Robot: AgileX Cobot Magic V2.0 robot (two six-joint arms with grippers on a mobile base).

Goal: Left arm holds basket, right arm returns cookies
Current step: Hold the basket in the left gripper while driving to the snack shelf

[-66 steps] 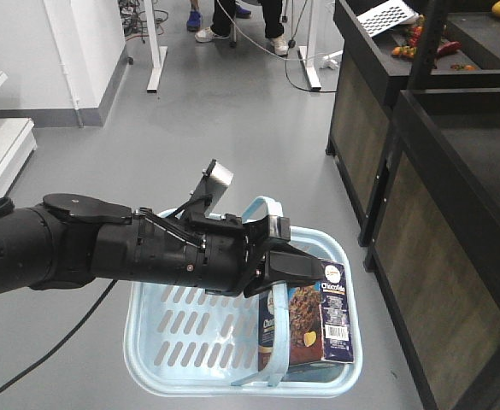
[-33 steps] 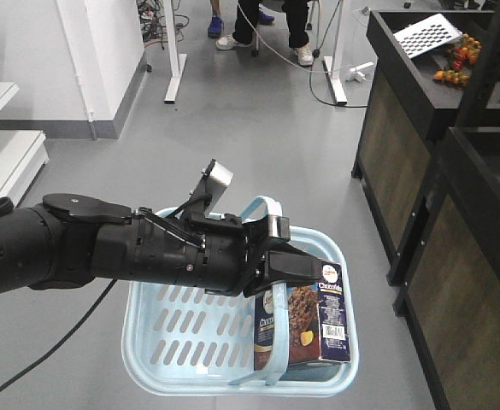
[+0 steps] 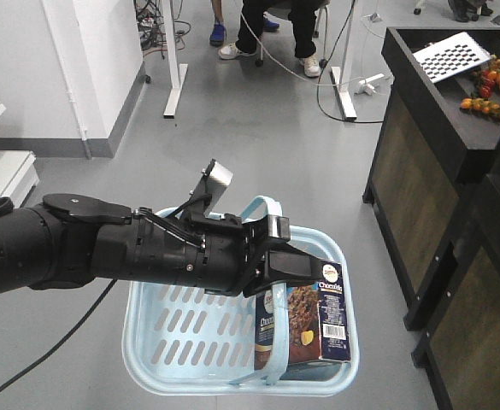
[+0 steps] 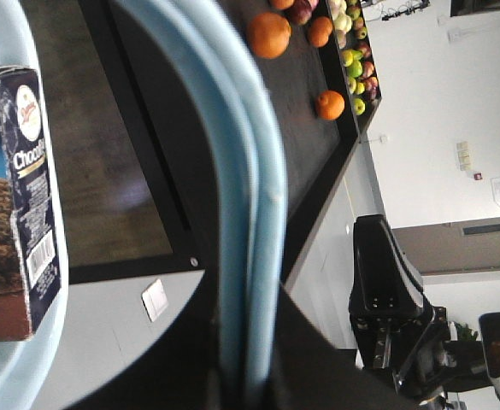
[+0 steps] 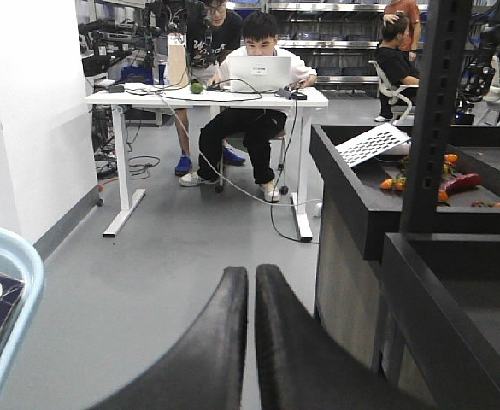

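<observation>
Standing upright inside a light blue plastic shopping basket (image 3: 151, 342) with slotted sides, a tall dark navy cardboard box of chocolate cookies (image 3: 305, 320) sits just beneath the fingertips of the left gripper (image 3: 305, 266), at the end of the basket farthest from that gripper's wrist. The box's white barcode patch and round logo face the front camera.

The left gripper is clamped on the basket's two light blue loop handles (image 3: 267, 207), which the wrist view shows pressed together side by side as they run into its grasp. Behind it stretches the thick black cylindrical left arm (image 3: 104, 248), a small silver square tab (image 3: 219, 176) sticking up near the wrist, and the basket hangs over a grey floor (image 3: 258, 120).

The right gripper (image 5: 251, 278) is well apart from the box, its two flat black fingers (image 5: 224, 342) lying together with only a thin slit between them and nothing held. Low to its left, the basket's rim and a corner of the box show at the frame's edge.

Ahead of that gripper, a seated person (image 5: 258, 36) works at a silver laptop (image 5: 258, 73) on a white desk (image 5: 207, 96). To its right stands a black display stand (image 5: 361, 213) carrying a white checkered board (image 5: 372, 143) and loose vegetables (image 5: 455, 182).
</observation>
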